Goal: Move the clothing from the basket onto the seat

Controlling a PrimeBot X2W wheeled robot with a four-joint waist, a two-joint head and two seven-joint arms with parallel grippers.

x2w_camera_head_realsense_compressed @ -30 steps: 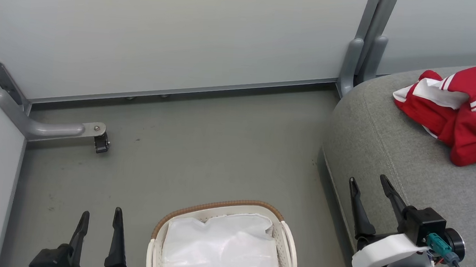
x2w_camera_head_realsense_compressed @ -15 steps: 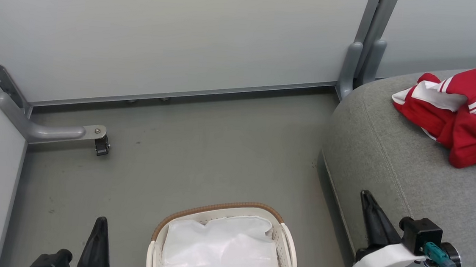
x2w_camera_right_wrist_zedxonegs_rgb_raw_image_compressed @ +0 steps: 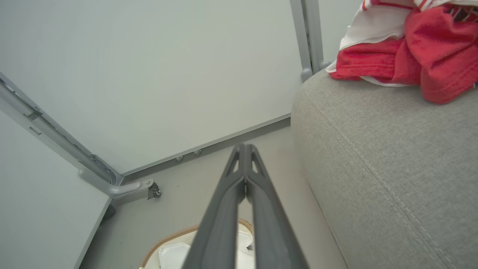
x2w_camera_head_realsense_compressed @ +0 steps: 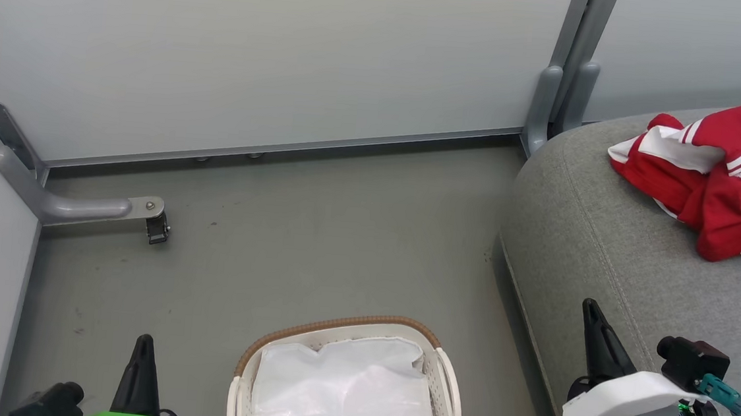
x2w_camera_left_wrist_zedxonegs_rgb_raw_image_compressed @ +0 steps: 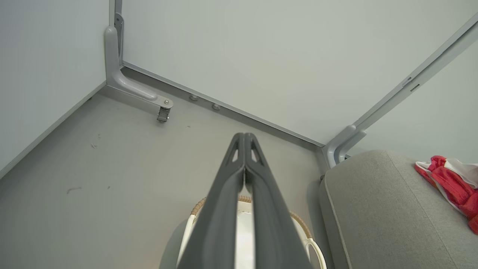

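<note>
The red and white clothing (x2w_camera_head_realsense_compressed: 720, 176) lies bunched on the grey seat (x2w_camera_head_realsense_compressed: 611, 253) at the right; it also shows in the left wrist view (x2w_camera_left_wrist_zedxonegs_rgb_raw_image_compressed: 452, 183) and the right wrist view (x2w_camera_right_wrist_zedxonegs_rgb_raw_image_compressed: 407, 52). The cream basket (x2w_camera_head_realsense_compressed: 443, 372) with a brown rim stands on the floor at bottom centre, holding a glossy white liner sheet (x2w_camera_head_realsense_compressed: 342, 397). My left gripper (x2w_camera_head_realsense_compressed: 145, 342) is shut and empty to the basket's left. My right gripper (x2w_camera_head_realsense_compressed: 591, 308) is shut and empty over the seat's front edge. In each wrist view the fingers (x2w_camera_left_wrist_zedxonegs_rgb_raw_image_compressed: 244, 136) (x2w_camera_right_wrist_zedxonegs_rgb_raw_image_compressed: 244, 147) are pressed together.
Grey partition walls close the back and left. A caster bracket (x2w_camera_head_realsense_compressed: 145, 213) juts onto the floor at the left, and a metal post (x2w_camera_head_realsense_compressed: 562, 77) stands by the seat's corner. Bare grey floor (x2w_camera_head_realsense_compressed: 316, 230) lies beyond the basket.
Both grippers went from open to shut, with nothing between their fingers. Both have drawn back toward the bottom of the head view. The clothing and basket stay put.
</note>
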